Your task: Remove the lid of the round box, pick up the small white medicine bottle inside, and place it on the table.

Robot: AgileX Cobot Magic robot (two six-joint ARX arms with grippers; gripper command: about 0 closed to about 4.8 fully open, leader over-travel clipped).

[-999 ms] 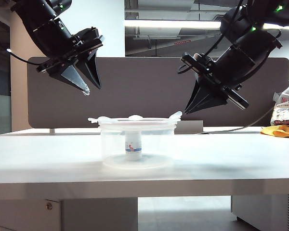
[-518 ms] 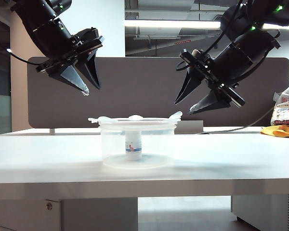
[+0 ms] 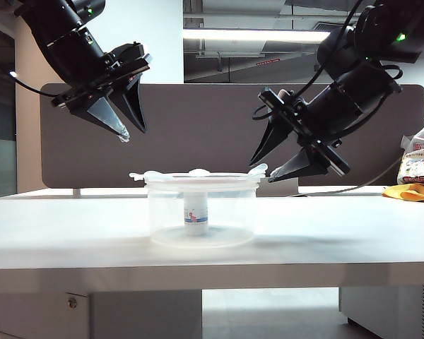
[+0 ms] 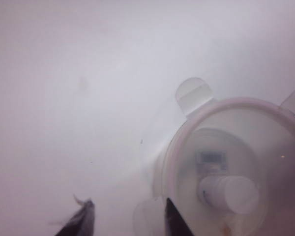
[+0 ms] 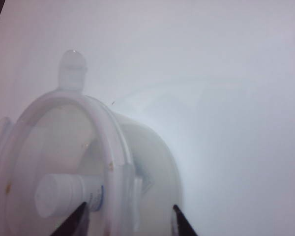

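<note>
My right gripper (image 3: 263, 168) hung with jaws parted, empty, just beside the lid's (image 3: 198, 176) right rim; I could not tell whether it touched. My left gripper (image 3: 131, 131) hovered higher, jaws partly apart, empty. One round box (image 3: 230, 212) stood mid-table (image 3: 71, 233), lid on, one small white medicine bottle (image 3: 196, 213) upright inside.

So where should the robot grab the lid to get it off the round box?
Probably by a clip tab sticking out past the rim. The lid lies flat on the round box, so a flat disc offers little else. The open right gripper already hangs beside that tab, so come from that side. The open left gripper hovers higher.
</note>
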